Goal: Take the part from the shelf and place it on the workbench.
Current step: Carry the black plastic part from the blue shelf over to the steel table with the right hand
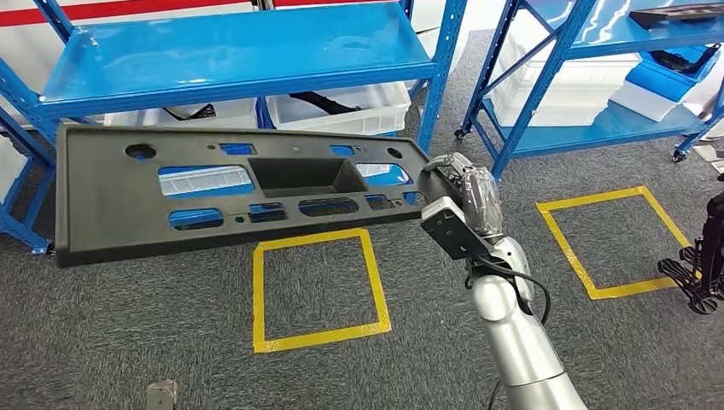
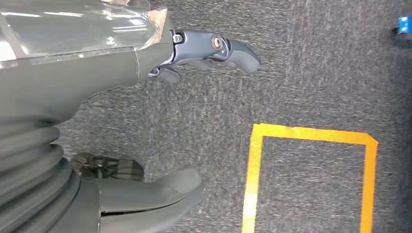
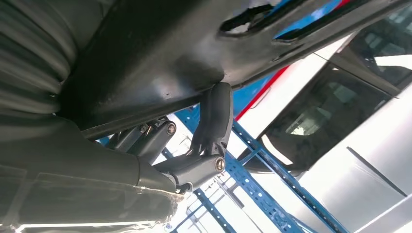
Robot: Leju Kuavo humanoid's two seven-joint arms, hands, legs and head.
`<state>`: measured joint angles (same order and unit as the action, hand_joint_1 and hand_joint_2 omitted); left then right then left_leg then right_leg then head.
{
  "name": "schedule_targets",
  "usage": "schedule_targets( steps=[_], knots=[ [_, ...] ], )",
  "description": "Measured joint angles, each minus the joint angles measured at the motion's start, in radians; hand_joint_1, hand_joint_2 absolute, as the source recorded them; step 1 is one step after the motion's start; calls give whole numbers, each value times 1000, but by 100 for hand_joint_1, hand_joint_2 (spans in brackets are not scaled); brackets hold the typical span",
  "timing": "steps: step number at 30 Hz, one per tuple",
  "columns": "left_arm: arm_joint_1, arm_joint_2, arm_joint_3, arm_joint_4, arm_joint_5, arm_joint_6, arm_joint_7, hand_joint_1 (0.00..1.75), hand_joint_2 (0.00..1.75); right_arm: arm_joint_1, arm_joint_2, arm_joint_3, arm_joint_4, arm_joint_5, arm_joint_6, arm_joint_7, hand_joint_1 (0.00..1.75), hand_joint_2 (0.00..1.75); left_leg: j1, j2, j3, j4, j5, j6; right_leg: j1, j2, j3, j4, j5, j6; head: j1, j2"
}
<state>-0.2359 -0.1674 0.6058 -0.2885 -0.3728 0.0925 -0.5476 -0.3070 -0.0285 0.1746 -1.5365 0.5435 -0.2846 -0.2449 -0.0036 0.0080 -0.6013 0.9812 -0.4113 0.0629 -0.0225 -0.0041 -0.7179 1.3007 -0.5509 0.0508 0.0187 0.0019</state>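
Clearly the carry step is in hand: the black plastic panel (image 1: 230, 192) — a long moulded part with several cut-out windows — is off the shelf and held in the air, roughly level, above the grey carpet (image 1: 111, 333) and in front of the blue shelf rack (image 1: 230, 51). The right hand (image 1: 457, 201) grips the panel's right end; in the right wrist view its dark fingers (image 3: 214, 121) curl up against the underside of the panel's edge, so it has firm hold there. The left hand (image 2: 145, 121) hangs over the carpet with nothing in it, thumb and fingers apart, beside a yellow taped square (image 2: 311, 179) on the floor. White bins (image 1: 341, 107) sit on the rack's lower level behind the panel.

No workbench is visible, so the placing is not yet done. The next move, I judge, calls for turning toward the bench while keeping the panel level — it is long and gripped at one end only, so it may sag or swing; the free left hand could steady the far end.
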Motion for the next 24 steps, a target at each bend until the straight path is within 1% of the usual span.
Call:
schedule_targets(
  steps=[1, 2, 3, 4, 5, 6, 7, 8, 9, 10, 11, 12, 13, 14, 15, 16, 17, 18, 19, 20, 21, 22, 23, 24],
  knots=[
    [0, 0, 0, 0, 2, 0, 0, 0, 175, -2, 0, 0, -2, 7, 2, 6, 175, 175, -1, 1, -12, 1, 10, -1, 1, 0, 29, -18, 16, 8, 0, 0],
    [0, 0, 0, 0, 3, 0, 0, 0, 175, -6, 0, 0, -4, 12, 2, 10, 175, 175, -3, 1, -23, 2, 19, -3, 1, 0, 75, -73, 38, 14, 0, 0],
    [0, 0, 0, 0, 4, 0, 0, 0, 175, -12, 0, 0, -7, 17, 3, 13, 175, 175, -4, 1, -34, 4, 27, -6, 3, 0, 131, -152, 50, 13, 0, 0],
    [0, 0, -1, 0, 5, 1, -1, 0, 175, -20, 0, 0, -12, 22, 3, 15, 175, 175, -6, 1, -42, 6, 36, -9, 6, 1, 182, -230, 52, 7, -1, 0],
    [0, 0, -2, 0, 5, 2, -2, 0, 175, -29, 0, 0, -17, 28, 4, 18, 175, 175, -7, 1, -48, 5, 45, -14, 10, 2, 217, -287, 49, 0, -1, 0],
    [0, 0, -3, 0, 6, 2, -3, 0, 175, -40, -1, 0, -22, 35, 7, 23, 175, 175, -7, 1, -54, 4, 55, -19, 16, 3, 233, -319, 44, -6, -1, 0],
    [1, 0, -4, 0, 6, 4, -4, 0, 175, -52, -2, 0, -27, 43, 11, 31, 175, 175, -8, 1, -57, 2, 66, -24, 19, 4, 233, -328, 47, -11, -2, 0],
    [3, 0, -4, 0, 7, 7, -5, 0, 175, -66, -2, 0, -31, 49, 17, 42, 175, 175, -8, 1, -60, -1, 72, -29, 13, 3, 225, -327, 56, -17, -1, 0],
    [5, 2, -5, 0, 8, 11, -6, 0, 175, -83, -3, 0, -34, 55, 25, 53, 175, 175, -7, -1, -67, 6, 62, -36, 7, 3, 217, -329, 65, -24, -2, 0],
    [7, 4, -5, 0, 9, 16, -7, 0, 175, -102, -4, 0, -36, 59, 34, 64, 175, 175, -5, -3, -78, 30, 33, -43, -1, 1, 208, -331, 76, -34, -3, 0],
    [9, 6, -5, 0, 9, 21, -9, 0, 175, -123, -4, 0, -37, 61, 43, 74, 175, 175, -2, -6, -97, 78, -12, -50, -8, 0, 197, -331, 88, -42, -4, 0],
    [12, 9, -5, 0, 9, 23, -10, 0, 175, -143, -4, 0, -37, 62, 50, 81, 175, 175, 2, -9, -118, 145, -66, -56, -7, -2, 186, -329, 99, -47, -5, 0],
    [13, 10, -5, 0, 10, 24, -11, 0, 175, -161, -4, 0, -37, 62, 54, 86, 175, 175, 7, -10, -139, 221, -110, -63, -7, -2, 172, -327, 110, -49, -5, 0],
    [15, 11, -5, 0, 10, 25, -11, 0, 175, -174, -4, 0, -37, 62, 57, 88, 175, 175, 12, -11, -151, 283, -133, -69, -7, -3, 157, -325, 120, -48, -5, 0],
    [16, 13, -5, 0, 10, 28, -12, 0, 175, -183, -4, 0, -37, 62, 58, 89, 175, 175, 17, -11, -148, 314, -132, -75, -8, -3, 142, -322, 130, -45, -5, 0],
    [17, 14, -5, 0, 10, 31, -12, 0, 175, -191, -4, 1, -37, 63, 59, 89, 175, 175, 23, -10, -126, 309, -114, -80, -10, -4, 127, -318, 139, -40, -5, 0],
    [17, 16, -5, 0, 10, 37, -14, 0, 175, -200, -4, 1, -37, 64, 61, 89, 175, 175, 29, -10, -86, 267, -89, -85, -13, -4, 113, -312, 146, -35, -5, 0],
    [18, 18, -5, 0, 11, 42, -17, 0, 175, -211, -4, 1, -37, 64, 63, 89, 175, 175, 34, -10, -36, 201, -74, -89, -16, -4, 100, -304, 151, -29, -5, 0],
    [18, 20, -5, 0, 12, 47, -20, 0, 175, -226, -5, 1, -37, 64, 66, 89, 175, 175, 35, -12, 12, 132, -73, -91, -16, -4, 87, -295, 157, -22, -5, 0],
    [20, 22, -5, 1, 14, 51, -23, 0, 175, -241, -6, 2, -36, 63, 68, 90, 175, 175, 35, -14, 45, 80, -79, -90, -15, -4, 78, -290, 163, -14, -5, 0],
    [23, 24, -5, 1, 15, 53, -26, 0, 175, -254, -7, 2, -35, 62, 70, 90, 175, 175, 32, -16, 61, 50, -89, -86, -12, -3, 72, -287, 170, -5, -4, 0],
    [26, 26, -5, 1, 16, 55, -29, 0, 175, -264, -9, 3, -33, 60, 72, 90, 175, 175, 26, -17, 63, 42, -90, -78, -10, -3, 69, -289, 179, 5, -3, 0],
    [31, 28, -4, 1, 16, 56, -30, 0, 175, -269, -11, 3, -31, 58, 74, 91, 175, 175, 23, -17, 55, 42, -82, -66, -8, -3, 67, -293, 188, 16, -3, 0],
    [35, 29, -4, 1, 13, 56, -31, 0, 175, -272, -13, 3, -30, 55, 74, 91, 175, 175, 20, -16, 49, 38, -71, -52, -7, -3, 61, -291, 185, 22, -3, 0]
  ],
)
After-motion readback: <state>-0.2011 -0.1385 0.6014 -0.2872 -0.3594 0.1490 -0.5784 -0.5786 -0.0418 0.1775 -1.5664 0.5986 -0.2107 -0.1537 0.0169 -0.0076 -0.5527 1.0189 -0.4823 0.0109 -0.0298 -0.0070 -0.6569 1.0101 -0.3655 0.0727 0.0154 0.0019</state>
